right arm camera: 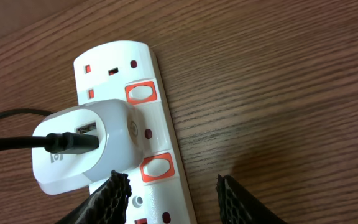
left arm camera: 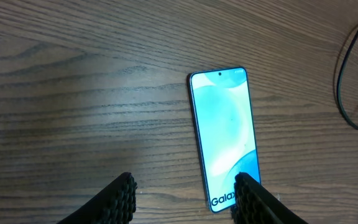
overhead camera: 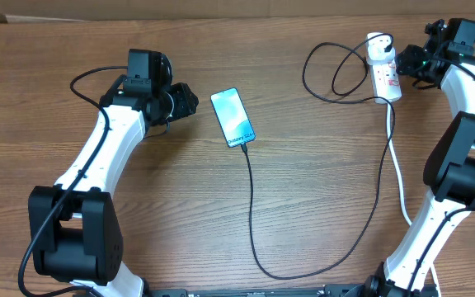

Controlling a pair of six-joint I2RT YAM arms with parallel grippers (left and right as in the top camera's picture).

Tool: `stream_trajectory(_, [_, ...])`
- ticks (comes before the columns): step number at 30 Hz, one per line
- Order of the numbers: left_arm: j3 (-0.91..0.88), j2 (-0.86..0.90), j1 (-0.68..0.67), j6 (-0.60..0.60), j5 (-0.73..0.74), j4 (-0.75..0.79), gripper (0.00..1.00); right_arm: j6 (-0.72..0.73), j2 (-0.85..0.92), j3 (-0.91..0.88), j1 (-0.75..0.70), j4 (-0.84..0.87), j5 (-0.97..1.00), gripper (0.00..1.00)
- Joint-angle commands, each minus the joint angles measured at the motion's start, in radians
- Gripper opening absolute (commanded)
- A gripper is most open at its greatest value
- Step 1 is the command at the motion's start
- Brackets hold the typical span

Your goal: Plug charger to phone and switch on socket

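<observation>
**Operator:** What am I pressing, and how will it behave?

**Spotter:** The socket [right arm camera: 157, 124] lies at the far right of the counter [overhead camera: 180, 223]. Your target is one of its small red switches [right arm camera: 155, 168]. I judge the lower one serves the outlet under the white adapter [right arm camera: 82, 146]. It looks like a stiff little rocker on a light plastic body. Push straight down with one fingertip, because a sideways shove would likely skate the strip across the wood.

**Operator:** And my fingers?

**Spotter:** Your right fingers [right arm camera: 112, 196] hover by the strip, moderately spread and holding nothing. Your left fingers [left arm camera: 124, 196] are likewise parted and empty, just to the left of the phone [left arm camera: 224, 124].

**Operator:** How will the phone handle?

**Spotter:** It lies face up mid-counter with the screen lit. It's slim and smooth, probably slippery, and it sits flat on the wood. If you must move it, take it by the long edges. The charger [overhead camera: 251, 198] cable is thin and limp. It meets the phone's bottom edge, though I cannot tell whether the tip is fully seated.

**Operator:** Is anything in my way?

**Spotter:** The adapter bulges right beside the switch, and the charger's cable loops near the strip's far end. The strip's white lead [overhead camera: 399, 177] trails back towards your right arm. Keep clear of both.
</observation>
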Motion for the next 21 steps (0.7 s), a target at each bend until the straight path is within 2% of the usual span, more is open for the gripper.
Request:
stream_trajectory(1, [-0.002, -0.011, -0.01, 0.014, -0.009, 0.004, 0.48, 0.003, -0.021, -0.006, 0.003, 0.003, 0.008, 0.46])
stream_trajectory(21, [-0.002, -0.011, -0.01, 0.014, -0.009, 0.005, 0.48, 0.003, 0.003, -0.01, 0.01, 0.0, 0.026, 0.51])
